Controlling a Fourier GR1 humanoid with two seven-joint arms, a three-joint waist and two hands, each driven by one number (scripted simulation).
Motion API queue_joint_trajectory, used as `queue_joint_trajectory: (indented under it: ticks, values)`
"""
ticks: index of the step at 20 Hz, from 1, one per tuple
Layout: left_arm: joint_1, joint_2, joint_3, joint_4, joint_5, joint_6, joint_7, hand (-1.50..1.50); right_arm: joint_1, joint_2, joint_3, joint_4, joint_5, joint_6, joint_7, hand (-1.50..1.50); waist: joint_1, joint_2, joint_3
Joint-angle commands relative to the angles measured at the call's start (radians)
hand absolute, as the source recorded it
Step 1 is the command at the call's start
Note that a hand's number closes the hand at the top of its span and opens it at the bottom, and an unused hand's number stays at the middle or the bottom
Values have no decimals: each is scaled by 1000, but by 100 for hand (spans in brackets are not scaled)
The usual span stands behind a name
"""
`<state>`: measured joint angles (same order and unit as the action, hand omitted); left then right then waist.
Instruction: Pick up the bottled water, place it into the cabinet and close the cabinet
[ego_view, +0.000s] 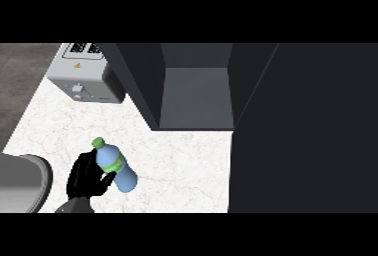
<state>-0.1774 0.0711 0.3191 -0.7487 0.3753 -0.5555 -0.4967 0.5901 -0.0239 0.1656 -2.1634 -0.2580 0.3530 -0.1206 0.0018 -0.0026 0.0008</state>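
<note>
**Bottle in hand, cabinet still to fill**

The left hand has its fingers curled round the bottled water, w/ the green cap pointing up-left and the blue body tilted down toward lower right. The bottle appears lifted or just off the counter; contact can't be judged from this view. So the pick-up looks done or nearly so. Left to do: carry it into the cabinet, whose open compartment sits up and to the right, well apart from the bottle, then shut the cabinet door, which shows as the dark panel at right. The right hand isn't in view.

Surface: pale marbled counter. A grey toaster stands at top left, beside the cabinet's left wall. A grey rounded object sits at the lower left edge; what it is can't be told
</note>
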Motion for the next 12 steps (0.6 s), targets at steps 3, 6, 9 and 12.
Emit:
queue_joint_trajectory:
  ticks: [3, 6, 9, 12]
  values:
    - [84, -68, -95, -287, 55, 129, 169, 150, 18, -15, -15, 1, -19, 14, -25, -150, 0, -2, 1]
    - [133, -70, -133, -372, 70, 131, 187, 150, 35, 3, 46, 8, 49, 10, -55, -150, -3, 0, 0]
    - [155, -70, -240, -467, 88, 214, 227, 150, 29, 6, 50, -33, 22, -24, 7, -150, -3, 0, 0]
    - [114, -71, -293, -552, 98, 327, 239, 150, -50, -28, -35, 40, -53, 10, 2, -150, -2, 1, 0]
